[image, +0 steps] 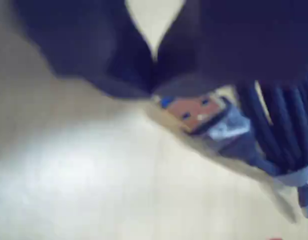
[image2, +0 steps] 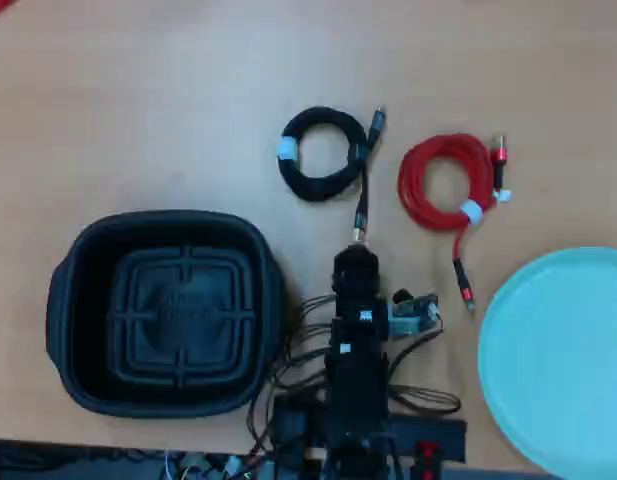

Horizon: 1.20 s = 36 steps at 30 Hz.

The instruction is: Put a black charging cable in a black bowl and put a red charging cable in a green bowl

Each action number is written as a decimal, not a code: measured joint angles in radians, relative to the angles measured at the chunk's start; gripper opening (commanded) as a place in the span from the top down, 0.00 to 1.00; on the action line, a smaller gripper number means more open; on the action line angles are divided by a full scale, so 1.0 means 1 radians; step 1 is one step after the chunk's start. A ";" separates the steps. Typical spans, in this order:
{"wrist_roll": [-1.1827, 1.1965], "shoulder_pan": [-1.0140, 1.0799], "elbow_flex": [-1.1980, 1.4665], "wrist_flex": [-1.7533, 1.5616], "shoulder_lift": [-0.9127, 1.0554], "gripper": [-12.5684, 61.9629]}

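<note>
The black charging cable [image2: 323, 155] lay coiled on the table [image2: 138, 100] in the overhead view, one plug lead running straight from its right side toward the jaws [image2: 356, 258], its tip just beside them (in the blurred wrist view the plug [image: 193, 112] sat right below the closed-looking tips). The red charging cable [image2: 446, 183] lay to its right, the black bowl [image2: 168, 312] lower left, the green bowl [image2: 558, 360] lower right.

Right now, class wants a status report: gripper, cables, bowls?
Gripper over black cable's plug, state unclear. Red cable on table. Black bowl, green bowl both empty.
</note>
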 measured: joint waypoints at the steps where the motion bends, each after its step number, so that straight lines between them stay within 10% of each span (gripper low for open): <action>1: 0.000 -0.003 -0.028 0.040 -0.012 0.92; 9: -0.002 -0.017 -1.129 1.378 -0.379 0.92; 36: 0.055 -0.132 -1.476 1.466 -0.672 0.70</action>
